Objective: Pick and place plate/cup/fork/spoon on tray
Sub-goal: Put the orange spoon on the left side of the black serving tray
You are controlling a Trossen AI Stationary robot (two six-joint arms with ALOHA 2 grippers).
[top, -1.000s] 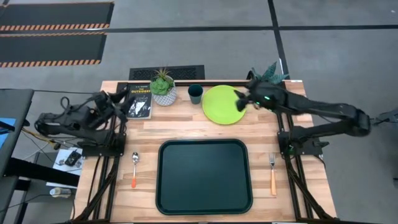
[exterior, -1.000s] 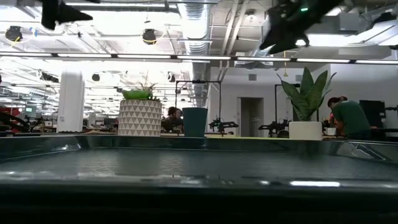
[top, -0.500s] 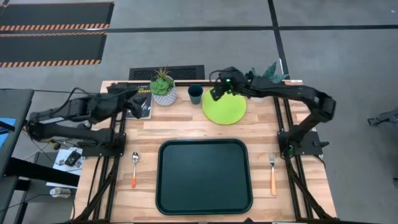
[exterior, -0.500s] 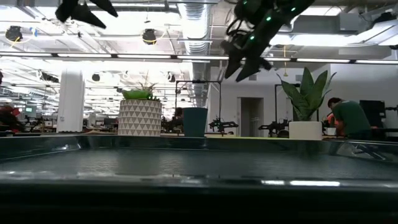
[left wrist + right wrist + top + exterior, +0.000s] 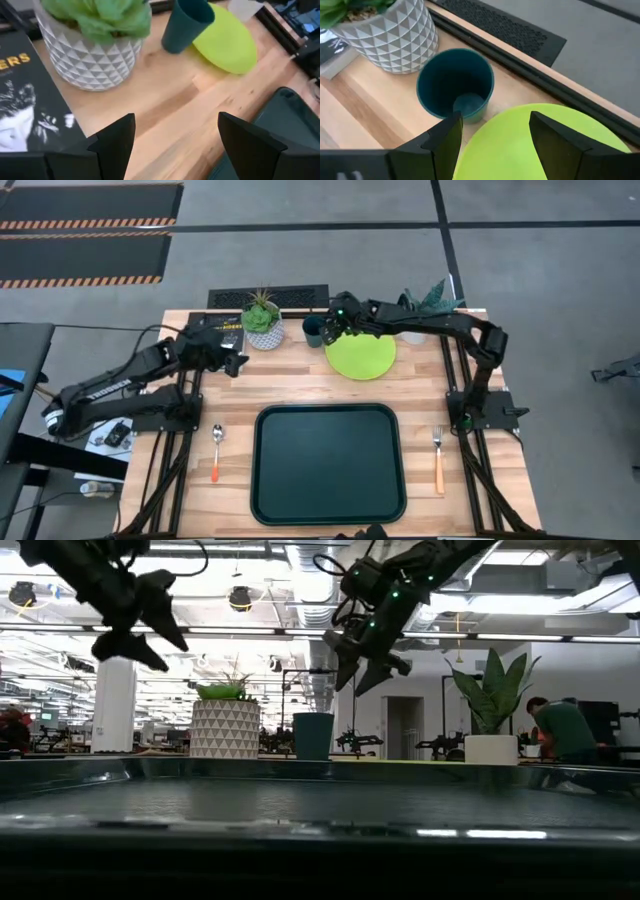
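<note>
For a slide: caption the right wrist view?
Right end effector, open, hovers above the empty cup beside the plate.

The cup [image 5: 314, 331] stands behind the tray [image 5: 327, 463], between potted plant [image 5: 263, 321] and plate [image 5: 361, 350].

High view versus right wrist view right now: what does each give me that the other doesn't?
Only the high view shows the tray, still bare, the spoon left of it, the fork right of it, and the left gripper open beside the book.

Only the right wrist view looks down into the cup: nothing inside.

Both show the cup upright between the white plant pot and the plate, with the right gripper open above them.
</note>
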